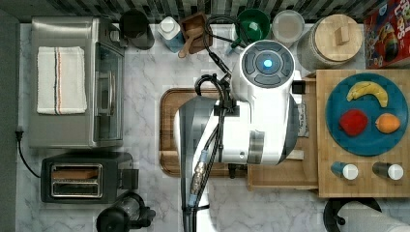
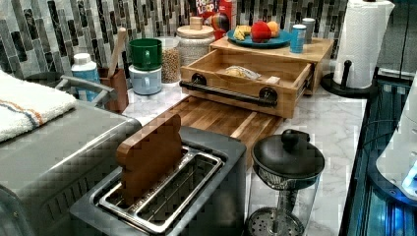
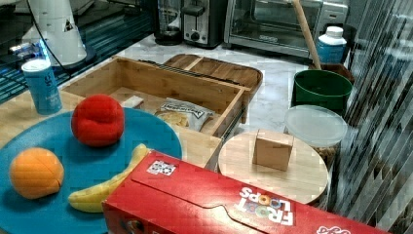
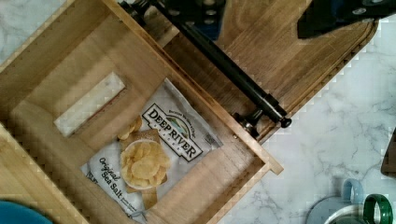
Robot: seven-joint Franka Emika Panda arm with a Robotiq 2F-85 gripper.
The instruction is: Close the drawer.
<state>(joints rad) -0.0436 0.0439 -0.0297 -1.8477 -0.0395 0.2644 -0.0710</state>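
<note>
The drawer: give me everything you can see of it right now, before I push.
The drawer is a shallow light-wood tray with thin raised walls, pulled well out of its light wood box and level. A black bar handle on two round mounts runs across its front panel. Inside lie a chip bag and a small pale flat block. Its front overhangs the dark wooden board on the marble counter. Nothing is seen gripping the handle.

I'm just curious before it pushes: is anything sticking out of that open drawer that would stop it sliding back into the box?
Nothing visible does. The drawer holds a flat chip bag and a small pale block, both lying below its walls.
</note>
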